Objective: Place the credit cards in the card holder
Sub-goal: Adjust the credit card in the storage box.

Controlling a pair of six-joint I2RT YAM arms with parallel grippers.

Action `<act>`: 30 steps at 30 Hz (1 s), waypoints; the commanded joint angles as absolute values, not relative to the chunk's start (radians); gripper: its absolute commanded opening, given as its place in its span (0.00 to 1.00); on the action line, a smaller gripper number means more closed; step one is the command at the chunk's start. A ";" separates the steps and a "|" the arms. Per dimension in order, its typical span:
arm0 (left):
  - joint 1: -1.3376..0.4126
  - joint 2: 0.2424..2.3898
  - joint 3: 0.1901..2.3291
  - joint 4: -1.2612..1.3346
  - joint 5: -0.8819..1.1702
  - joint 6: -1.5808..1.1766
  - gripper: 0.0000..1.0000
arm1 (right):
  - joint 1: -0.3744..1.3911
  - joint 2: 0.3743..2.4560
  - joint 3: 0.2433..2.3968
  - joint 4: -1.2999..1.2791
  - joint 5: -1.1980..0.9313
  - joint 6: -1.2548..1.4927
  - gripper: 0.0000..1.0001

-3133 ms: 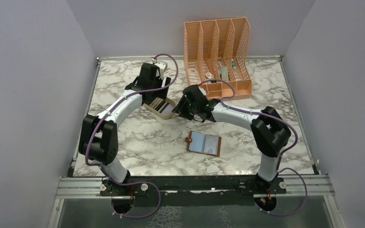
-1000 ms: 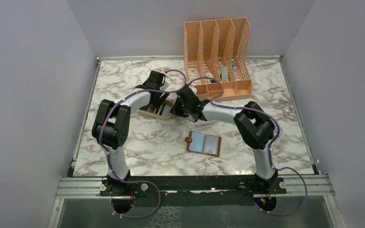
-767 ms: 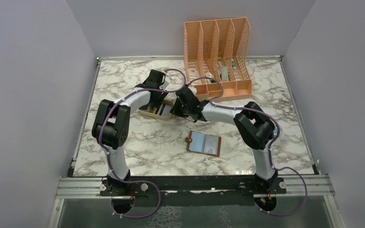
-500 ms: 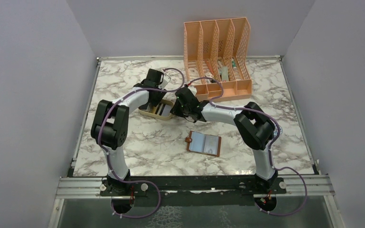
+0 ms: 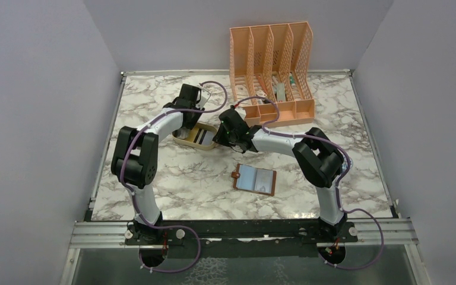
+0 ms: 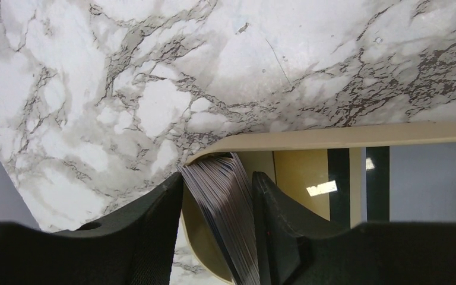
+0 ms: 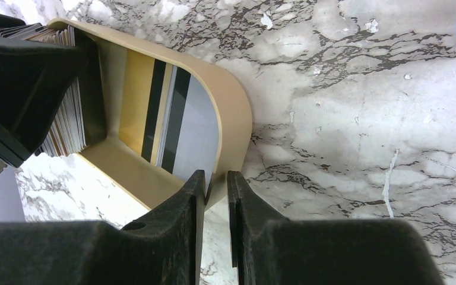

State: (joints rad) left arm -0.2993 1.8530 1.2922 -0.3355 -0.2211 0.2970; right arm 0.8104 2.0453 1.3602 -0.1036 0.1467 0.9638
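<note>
- Left wrist view: we find the left gripper [image 6: 217, 199] closed against both faces of a stack of credit cards [image 6: 222, 228], which stands on edge at one end of the beige tray [image 6: 309, 138].
- More cards lie flat on the tray floor.
- The right gripper [image 7: 215, 181] is nearly closed, pinching the tray's curved wall.
- The card holder [image 5: 255, 179] lies open on the table [image 5: 172, 178], apart from the tray, with its long axis left to right and its snap tab pointing left.
</note>
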 commanded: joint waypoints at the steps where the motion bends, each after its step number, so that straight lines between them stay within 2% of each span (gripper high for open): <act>1: -0.276 1.836 1.299 -0.436 -0.149 0.271 0.43 | 0.807 2.017 1.357 -0.222 0.196 0.940 0.19; 15: -0.194 1.824 1.306 -0.533 0.123 0.240 0.40 | 0.807 1.990 1.344 -0.248 0.225 0.936 0.19; 23: -0.111 1.854 1.335 -0.560 0.220 0.234 0.43 | 0.807 1.978 1.346 -0.256 0.230 0.937 0.19; 26: -0.098 1.857 1.345 -0.559 0.199 0.235 0.55 | 0.807 1.972 1.343 -0.258 0.230 0.935 0.19; 30: -0.097 1.856 1.349 -0.528 0.182 0.250 0.60 | 0.806 1.969 1.340 -0.253 0.229 0.935 0.19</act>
State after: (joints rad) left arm -0.1116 1.8294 1.3388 -0.4755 0.2169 0.2237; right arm 0.8104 2.0098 1.3590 -0.1829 0.1719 0.9615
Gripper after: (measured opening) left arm 0.579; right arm 0.190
